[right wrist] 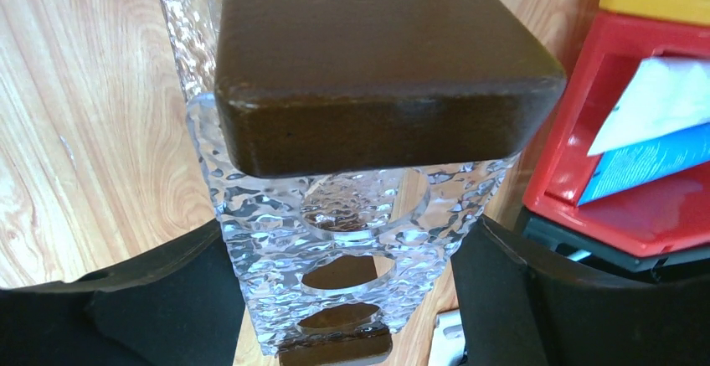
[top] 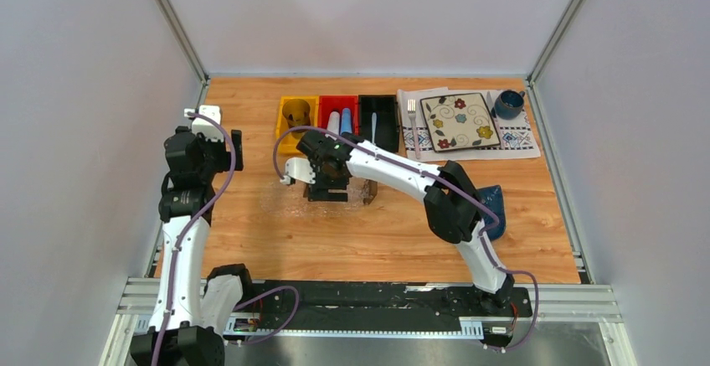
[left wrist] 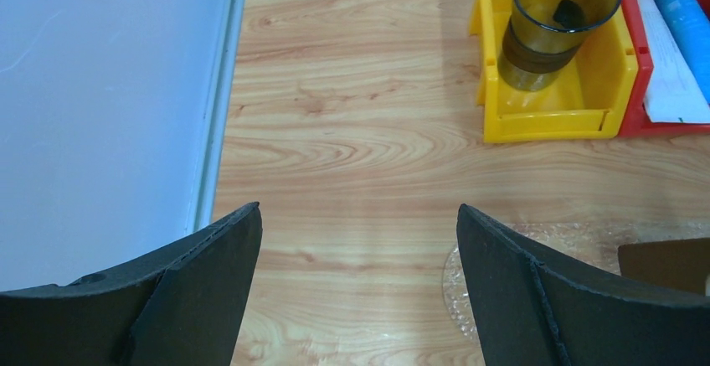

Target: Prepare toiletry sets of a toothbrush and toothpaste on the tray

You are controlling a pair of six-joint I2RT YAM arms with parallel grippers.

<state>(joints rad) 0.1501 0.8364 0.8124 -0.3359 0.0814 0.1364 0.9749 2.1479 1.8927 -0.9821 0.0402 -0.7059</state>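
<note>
1. Tabletop [top: 251, 240]: wood-grain surface carrying everything listed below.
2. Tray [right wrist: 276, 240]: clear and textured. It sits at mid-tabletop, in front of the bins, and nothing shows in it.
3. My right pincer [right wrist: 353, 224]: spread wide astride a clear holder with dark brown ends, one finger against each side, clamped on it above the tray.
4. My left pincer [left wrist: 358, 215]: fingers apart, gripping nothing, over bare wood left of the tray.
5. Red bin [top: 337, 113]: at the far edge, between a yellow bin [top: 296, 115] and a black bin [top: 378, 119].
6. Toothpaste: a white tube [top: 333, 121] and a blue tube [top: 346, 120], side by side in the red bin.
7. Toothbrush [top: 373, 125]: lying in the black bin.
</note>
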